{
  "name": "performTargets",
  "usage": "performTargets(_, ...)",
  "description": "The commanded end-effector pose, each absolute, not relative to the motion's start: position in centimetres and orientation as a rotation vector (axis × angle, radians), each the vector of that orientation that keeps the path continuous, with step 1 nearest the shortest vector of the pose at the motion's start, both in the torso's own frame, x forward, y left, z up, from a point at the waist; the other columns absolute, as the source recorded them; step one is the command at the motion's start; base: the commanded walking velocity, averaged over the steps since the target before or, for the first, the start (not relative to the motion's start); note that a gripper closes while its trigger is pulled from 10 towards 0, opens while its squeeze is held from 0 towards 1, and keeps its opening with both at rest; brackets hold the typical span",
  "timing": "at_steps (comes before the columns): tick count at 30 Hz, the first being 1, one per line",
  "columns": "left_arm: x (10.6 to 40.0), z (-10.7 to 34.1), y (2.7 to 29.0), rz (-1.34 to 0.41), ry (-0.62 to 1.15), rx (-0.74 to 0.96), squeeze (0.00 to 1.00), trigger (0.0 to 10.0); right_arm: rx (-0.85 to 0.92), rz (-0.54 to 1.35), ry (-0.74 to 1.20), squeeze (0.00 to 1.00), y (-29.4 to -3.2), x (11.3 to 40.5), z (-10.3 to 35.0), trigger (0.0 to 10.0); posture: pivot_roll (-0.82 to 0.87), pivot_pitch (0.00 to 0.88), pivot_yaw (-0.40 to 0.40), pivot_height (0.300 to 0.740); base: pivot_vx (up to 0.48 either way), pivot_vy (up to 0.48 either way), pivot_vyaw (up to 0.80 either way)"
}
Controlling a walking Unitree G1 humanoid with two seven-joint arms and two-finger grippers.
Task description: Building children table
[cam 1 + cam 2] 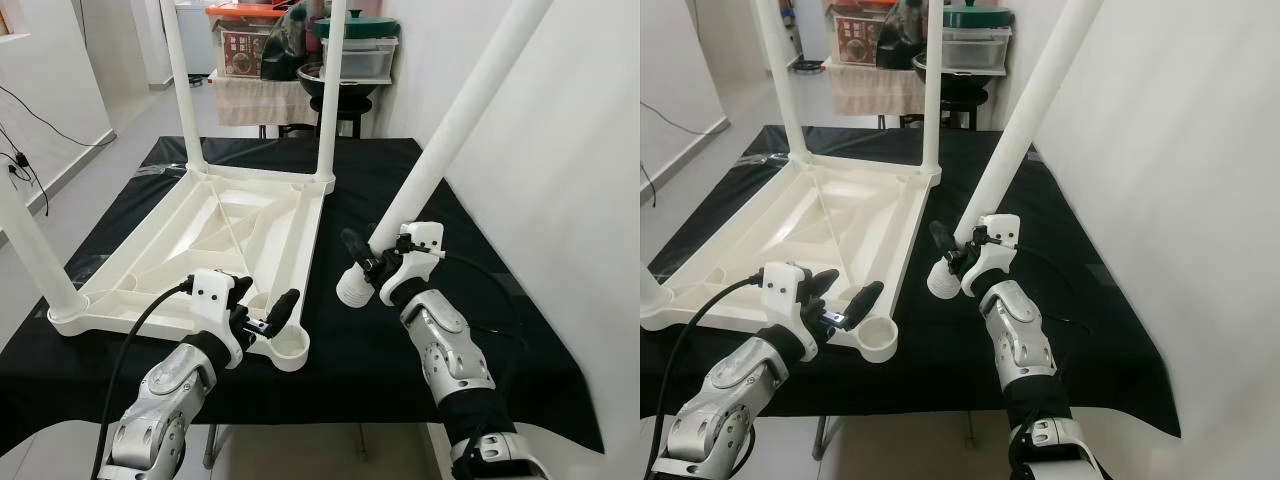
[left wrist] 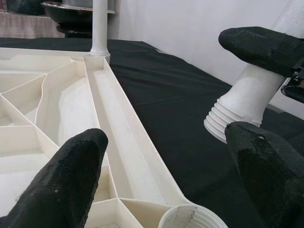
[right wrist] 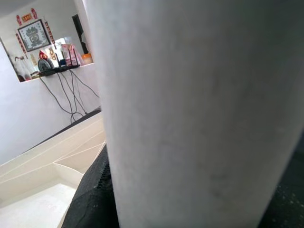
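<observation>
Clamping the fourth leg (image 1: 440, 150) in the right gripper (image 1: 372, 258) — left gripper (image 1: 262, 312) gaping, empty, by the near-corner socket (image 1: 287, 347) — three legs done.

White walls (image 1: 560, 120), black-draped table (image 1: 400, 180)

Both arms reaching forward; left hand (image 1: 262, 312) low, fingers spread wide apart; right hand (image 1: 368, 258) raised higher, fingers clamped round a leg (image 1: 455, 125)
</observation>
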State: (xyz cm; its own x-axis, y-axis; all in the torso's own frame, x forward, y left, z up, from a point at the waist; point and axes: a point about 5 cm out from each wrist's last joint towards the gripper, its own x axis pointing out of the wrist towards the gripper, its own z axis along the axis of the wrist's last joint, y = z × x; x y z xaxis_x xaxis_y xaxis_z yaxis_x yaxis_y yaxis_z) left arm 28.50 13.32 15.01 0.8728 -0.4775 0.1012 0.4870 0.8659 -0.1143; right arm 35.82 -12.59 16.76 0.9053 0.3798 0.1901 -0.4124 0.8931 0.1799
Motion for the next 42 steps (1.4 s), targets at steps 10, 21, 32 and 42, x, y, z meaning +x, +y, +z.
performTargets(10, 28.3, 14.6, 13.3, -0.514, -0.048, -0.140, 0.00, 10.0, 0.235, 0.431, -0.142, 0.00, -12.2, 35.8, 16.8, 10.0, -0.08, 0.000, -0.062, 0.740, 0.000, 0.000, 0.00)
performTargets(21, 28.3, 14.6, 13.4, -0.517, -0.047, -0.139, 0.00, 10.0, 0.238, 0.436, -0.142, 0.00, -12.2, 35.9, 16.8, 10.0, -0.08, 0.000, -0.061, 0.740, 0.000, 0.000, 0.00)
performTargets(32, 28.0, 14.9, 13.2, -0.564, -0.038, -0.103, 0.00, 10.0, 0.211, 0.483, -0.161, 0.00, -12.2, 35.9, 17.5, 10.0, -0.07, 0.000, -0.059, 0.740, 0.000, 0.000, 0.14)
performTargets(42, 26.2, 15.0, 12.3, -0.682, -0.004, -0.032, 0.00, 10.0, 0.183, 0.635, -0.220, 0.00, -13.5, 36.3, 19.7, 10.0, -0.05, 0.000, -0.063, 0.740, 0.000, 0.000, 0.35)
